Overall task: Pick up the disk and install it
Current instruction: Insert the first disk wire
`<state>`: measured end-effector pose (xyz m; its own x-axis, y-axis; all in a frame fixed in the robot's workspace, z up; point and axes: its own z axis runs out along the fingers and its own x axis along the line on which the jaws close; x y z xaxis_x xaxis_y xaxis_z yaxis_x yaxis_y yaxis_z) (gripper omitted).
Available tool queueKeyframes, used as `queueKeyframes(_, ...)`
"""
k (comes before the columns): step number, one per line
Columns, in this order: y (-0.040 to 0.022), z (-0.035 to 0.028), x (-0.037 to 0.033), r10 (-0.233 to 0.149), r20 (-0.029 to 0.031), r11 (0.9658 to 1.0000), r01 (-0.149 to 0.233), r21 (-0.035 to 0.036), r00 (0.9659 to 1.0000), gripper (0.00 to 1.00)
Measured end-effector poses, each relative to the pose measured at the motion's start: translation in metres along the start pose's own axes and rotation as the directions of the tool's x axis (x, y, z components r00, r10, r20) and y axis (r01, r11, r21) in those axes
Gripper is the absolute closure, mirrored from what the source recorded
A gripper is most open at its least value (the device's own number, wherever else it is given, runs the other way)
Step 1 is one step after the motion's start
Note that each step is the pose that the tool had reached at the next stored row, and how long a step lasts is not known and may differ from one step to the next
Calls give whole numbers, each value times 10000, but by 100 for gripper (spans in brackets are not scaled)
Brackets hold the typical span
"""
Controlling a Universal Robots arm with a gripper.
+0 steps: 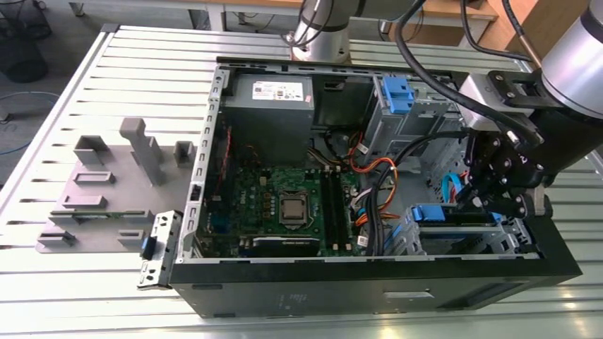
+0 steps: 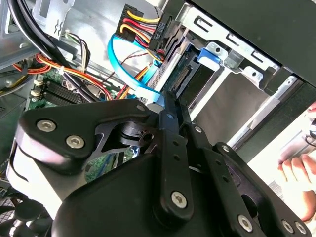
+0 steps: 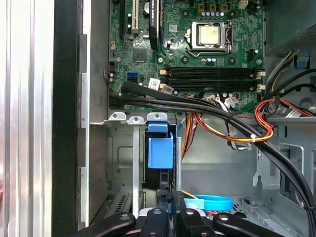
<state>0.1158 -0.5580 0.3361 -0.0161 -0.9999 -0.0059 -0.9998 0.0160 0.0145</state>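
The disk stands on edge in the drive cage at the front corner of the open computer case (image 1: 377,282), toward the exterior view's right. Its blue carrier tab (image 1: 438,212) points up out of the cage. The first wrist view looks down on that blue tab (image 3: 160,148) and the dark edge of the drive under it. The second wrist view shows the disk (image 2: 185,74) with its connector end facing the cables. My gripper (image 1: 490,205) hangs just above and beside the cage, fingers together, holding the end of a light blue data cable. In both wrist views the gripper (image 2: 168,98) (image 3: 172,215) holds this light blue data cable (image 3: 212,202).
Black, orange and red cable bundles (image 3: 222,123) cross between motherboard (image 1: 282,205) and cage. A second blue carrier (image 1: 397,92) sits in the upper bay beside the grey power supply (image 1: 271,95). A grey fixture (image 1: 113,183) stands on the slatted table. A person's hand (image 2: 296,168) is outside the case.
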Motion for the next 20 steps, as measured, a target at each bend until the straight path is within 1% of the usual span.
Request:
queueKeyframes(4, 0, 11, 1, -1, -7, 10000, 1, 0, 10000, 84)
queueKeyframes(8, -1, 48, 1, -1, -3, 10000, 1, 0, 10000, 84)
queueKeyframes(15, -1, 69, 1, 0, -13, 10000, 0, -1, 10000, 84)
queueKeyframes(20, -1, 76, 0, 0, 2, 10000, 0, 1, 10000, 84)
